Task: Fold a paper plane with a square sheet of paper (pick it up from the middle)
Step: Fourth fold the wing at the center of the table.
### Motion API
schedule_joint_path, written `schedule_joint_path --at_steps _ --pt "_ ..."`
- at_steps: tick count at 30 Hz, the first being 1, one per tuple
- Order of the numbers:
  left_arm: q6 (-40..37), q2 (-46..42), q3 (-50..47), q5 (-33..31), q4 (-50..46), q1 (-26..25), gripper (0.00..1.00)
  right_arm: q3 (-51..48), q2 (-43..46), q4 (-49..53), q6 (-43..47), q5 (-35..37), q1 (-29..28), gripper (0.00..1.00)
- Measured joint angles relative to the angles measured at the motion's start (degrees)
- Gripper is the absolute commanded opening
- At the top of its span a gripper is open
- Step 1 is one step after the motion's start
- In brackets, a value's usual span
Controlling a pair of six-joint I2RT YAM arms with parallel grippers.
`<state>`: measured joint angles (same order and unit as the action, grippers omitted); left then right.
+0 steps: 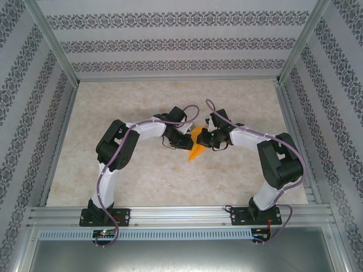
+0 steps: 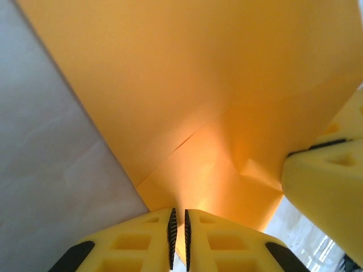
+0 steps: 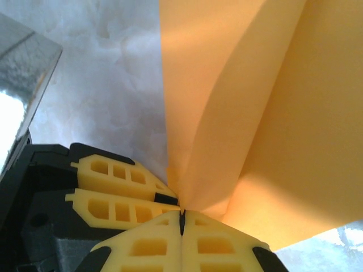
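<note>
Where they meet at centre frame, the left gripper (image 2: 179, 229) is still part open and the right gripper (image 3: 182, 220) clenches the folded orange paper (image 2: 170, 85).

This is looking like a robotics lab test cell, not a home. Aluminium profile rails (image 1: 181, 214) are edging a marble-patterned bench (image 1: 142, 181), and slanted metal posts (image 1: 54, 42) are framing walls that are wearing grey ornamental wallpaper (image 1: 181, 42) like a staged backdrop. The left arm (image 1: 110, 164) and the right arm (image 1: 278, 164) are sitting bolted to the front rail, with purple cables (image 1: 101, 190) running along them.
</note>
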<state>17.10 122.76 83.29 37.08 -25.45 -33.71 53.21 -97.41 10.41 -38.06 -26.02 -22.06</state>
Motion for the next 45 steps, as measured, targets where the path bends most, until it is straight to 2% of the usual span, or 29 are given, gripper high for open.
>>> schedule_joint_path --at_steps 29,33,41,45 --pt "0.44 -0.83 -2.01 0.79 2.51 0.09 0.13 0.42 -6.21 -8.63 -4.24 -4.81 0.22 0.04" --pt "1.11 -1.22 -2.56 0.85 3.04 0.09 0.17 0.42 -6.34 -9.01 -4.26 -5.01 0.22 0.04" --pt "2.82 -2.43 -3.58 0.81 3.82 0.48 0.19 0.42 -6.69 -9.35 -4.24 -5.22 0.22 0.04" --pt "3.19 -3.48 -3.72 0.79 3.91 0.59 0.25 0.42 -6.95 -9.44 -4.22 -5.38 0.22 0.04"
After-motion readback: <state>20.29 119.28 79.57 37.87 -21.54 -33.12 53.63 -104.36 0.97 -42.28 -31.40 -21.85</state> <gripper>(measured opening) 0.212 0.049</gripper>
